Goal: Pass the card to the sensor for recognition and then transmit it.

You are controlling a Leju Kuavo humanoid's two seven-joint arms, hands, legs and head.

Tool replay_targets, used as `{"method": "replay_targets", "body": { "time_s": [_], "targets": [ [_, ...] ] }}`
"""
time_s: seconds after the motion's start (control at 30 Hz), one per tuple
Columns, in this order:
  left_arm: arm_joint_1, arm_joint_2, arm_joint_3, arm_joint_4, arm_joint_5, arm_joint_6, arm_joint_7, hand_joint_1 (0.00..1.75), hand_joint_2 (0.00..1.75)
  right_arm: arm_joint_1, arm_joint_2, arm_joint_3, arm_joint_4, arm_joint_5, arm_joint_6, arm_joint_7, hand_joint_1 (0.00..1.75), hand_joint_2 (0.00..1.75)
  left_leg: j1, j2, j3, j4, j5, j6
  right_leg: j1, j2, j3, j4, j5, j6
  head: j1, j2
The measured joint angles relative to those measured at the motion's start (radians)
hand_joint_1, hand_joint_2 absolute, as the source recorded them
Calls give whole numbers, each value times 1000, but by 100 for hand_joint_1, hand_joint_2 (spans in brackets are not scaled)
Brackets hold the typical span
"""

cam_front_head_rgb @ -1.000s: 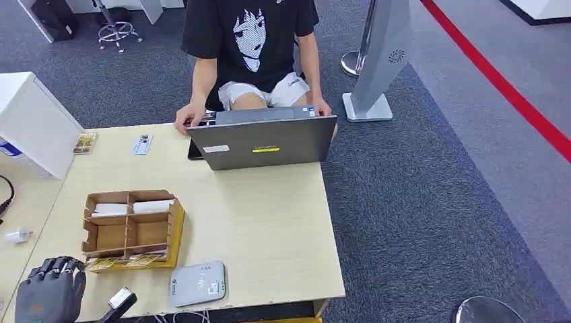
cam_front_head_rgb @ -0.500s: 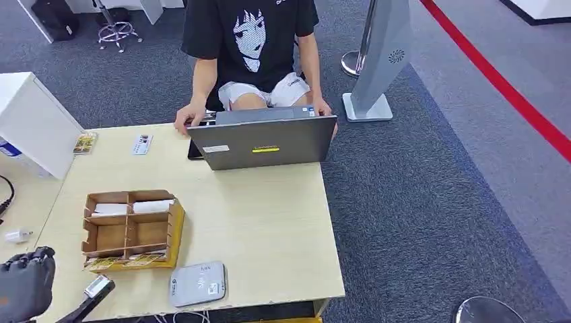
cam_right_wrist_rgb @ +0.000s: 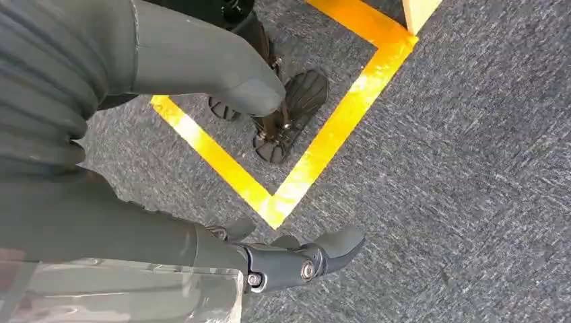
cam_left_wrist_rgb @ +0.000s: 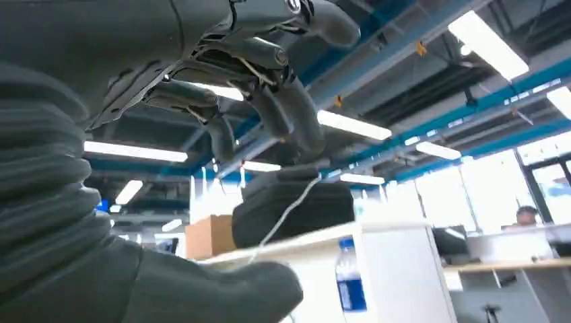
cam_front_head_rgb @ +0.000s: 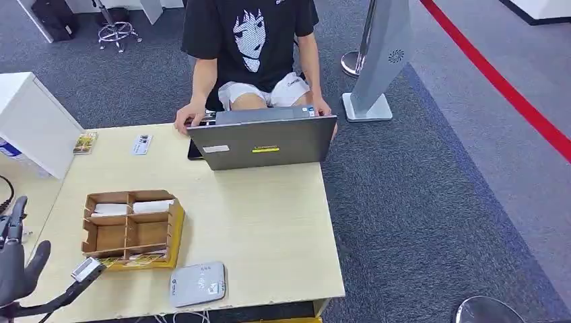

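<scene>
Left hand (cam_front_head_rgb: 17, 266) sits at the near left corner of the tabletop (cam_front_head_rgb: 269, 229), raised with its dark fingers spread and nothing between them; in the left wrist view the same hand (cam_left_wrist_rgb: 256, 87) shows loosely curled fingers against ceiling lights. Just beside it stands a wooden card organizer (cam_front_head_rgb: 132, 229), with white cards (cam_front_head_rgb: 131, 207) in its far compartments and printed cards (cam_front_head_rgb: 128, 259) along its near edge. A grey card sensor (cam_front_head_rgb: 197, 284) lies just right of the organizer, at the near edge. Right hand (cam_right_wrist_rgb: 296, 259) hangs over grey carpet (cam_right_wrist_rgb: 471, 168) crossed by yellow tape (cam_right_wrist_rgb: 323, 141), fingers bent, holding nothing. Across the tabletop, a person (cam_front_head_rgb: 249, 47) sits behind an open laptop (cam_front_head_rgb: 264, 141).
</scene>
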Motion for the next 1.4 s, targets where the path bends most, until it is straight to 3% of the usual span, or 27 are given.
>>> {"method": "replay_targets", "body": {
  "time_s": [0.17, 0.3, 0.53, 0.77, 0.9, 1.03, 1.27, 1.4],
  "targets": [
    [23, 31, -62, -25, 30, -76, -13, 0, 175, 0, 0, -6, 0, 1, 9, 0, 0, 175, 0, 0, 0, 0, 0, 0, 0, 0, 0, 0, 0, 0, 0, 0],
    [32, 43, -96, -39, 32, -94, -18, 0, 175, 0, 0, -13, 0, 1, 9, 0, 0, 175, 0, 0, 0, 0, 0, 0, 0, 0, 0, 0, 0, 0, 0, 0],
    [40, 95, -177, -53, 12, -211, 37, 0, 175, 0, 0, -30, 0, -1, 14, 1, 0, 175, 0, 0, 0, 0, 0, 0, 0, 0, 0, 0, 0, 0, 0, 0],
    [57, 180, -233, -123, -58, -312, 101, 0, 175, 1, 0, -55, 0, -13, 9, 4, 0, 175, 0, 0, 0, 0, 0, 0, 0, 0, 0, 0, 0, 0, 0, 0],
    [62, 213, -258, -146, -122, -305, 143, 0, 175, 1, 1, -68, 0, -13, 8, 4, 0, 175, 0, 0, 0, 0, 0, 0, 0, 0, 0, 0, 0, 0, 0, 0],
    [73, 226, -271, -170, -152, -256, 171, 0, 175, 1, 2, -72, 0, -11, 8, 4, 0, 175, 0, 0, 0, 0, 0, 0, 0, 0, 0, 0, 0, 0, 0, 0],
    [82, 240, -308, -208, -57, -290, 126, 0, 175, 1, 4, -83, 0, -15, 9, 2, 0, 175, 0, 0, 0, 0, 0, 0, 0, 0, 0, 0, 0, 0, 0, 0],
    [86, 239, -336, -233, -89, -288, 139, 0, 175, 0, 8, -96, 0, -24, 5, 2, 0, 175, 0, 0, 0, 0, 0, 0, 0, 0, 0, 0, 0, 0, 0, 0]
  ]
}}
